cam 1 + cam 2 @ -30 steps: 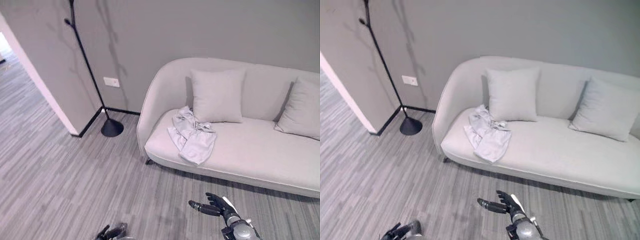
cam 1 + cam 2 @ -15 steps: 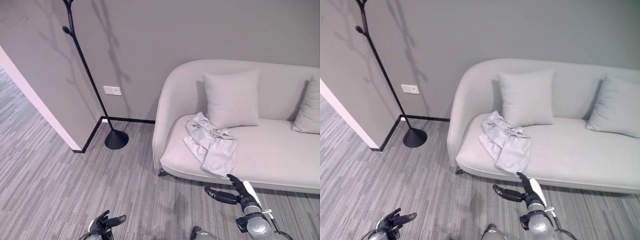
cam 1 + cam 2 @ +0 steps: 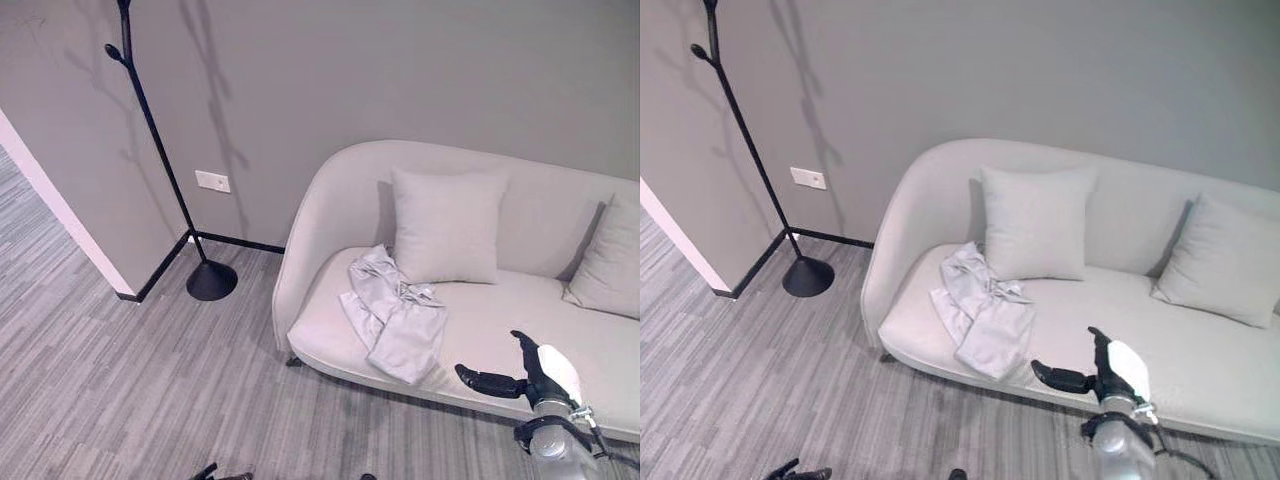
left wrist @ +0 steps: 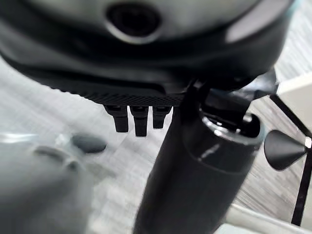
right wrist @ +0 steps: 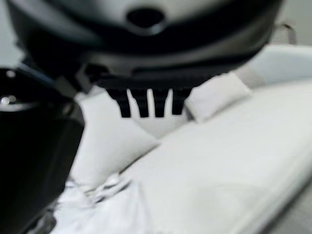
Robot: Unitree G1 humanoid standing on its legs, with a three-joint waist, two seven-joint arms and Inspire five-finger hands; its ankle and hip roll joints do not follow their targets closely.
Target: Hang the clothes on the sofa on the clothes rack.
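A crumpled pale grey garment (image 3: 395, 312) lies on the left part of the light grey sofa (image 3: 330, 205), in front of a cushion (image 3: 447, 225). The black clothes rack (image 3: 152, 135) stands to the sofa's left by the wall, on a round base (image 3: 211, 281). My right hand (image 3: 525, 378) hovers open over the seat's front edge, to the right of the garment and apart from it, fingers pointing toward the sofa's back. In the right wrist view the garment (image 5: 97, 207) lies beside its thumb. My left hand (image 3: 795, 470) hangs low over the floor, open and holding nothing.
A second cushion (image 3: 610, 255) leans at the sofa's right end. A wall corner (image 3: 75, 215) juts out left of the rack, with a white socket (image 3: 212, 181) on the wall behind. Striped grey floor (image 3: 150, 380) spreads in front of the sofa.
The camera has shifted. My right hand has risen from over the floor to the sofa's front edge, right of the garment. The left hand is now at the picture's bottom edge.
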